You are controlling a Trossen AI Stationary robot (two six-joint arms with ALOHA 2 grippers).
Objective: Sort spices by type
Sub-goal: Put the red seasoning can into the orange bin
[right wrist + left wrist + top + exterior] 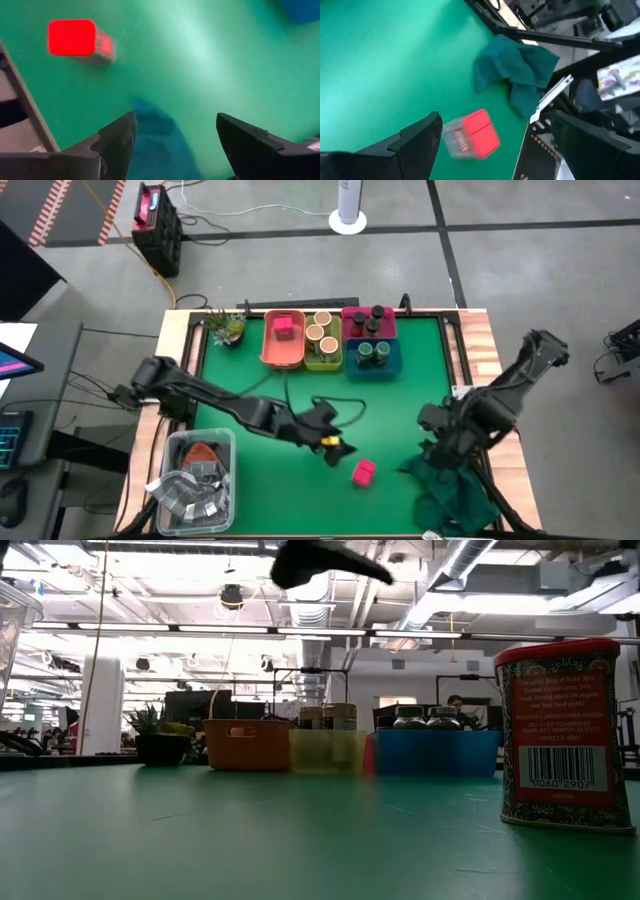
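Nearest the front edge, on the green mat (400,410): one loose pink box (363,471), upright on its own, well apart from the bins. Just above and to its left, the left gripper (341,451), fingers spread wide, nothing between them; in the left wrist view, box framed in that gap, so probably lined up for a descent and a grasp. Not touching the box yet, as far as can be told.

To the right, near that same front edge, the right gripper (437,448), also parted and empty, hanging over the edge of a crumpled cloth (450,490); likely parked clear of the left arm's reach. At the front left corner, a clear tub (230,442) of odds and ends, no part of the sorting.

Farther back, along the mat's far edge, four bins side by side:
- orange bin (268,345), holding another box (285,329), hence the likely home for the loose one;
- yellow-green bin (323,363), with tan-topped jars (322,332);
- pink bin (346,315), with dark-capped jars (368,320);
- blue bin (385,371), just in front of the pink one, with green-capped jars (374,352).

Beside the orange bin, a small plant (226,328).

Sorting nearly finished, by the look of it: only the one box left out.

Mat smooth, flat, framed in pale wood; easy ground for a sliding or tipping box, so a square grip advised. Beyond, grey floor with cables, then an open hall with strip lights and ceiling pipes.
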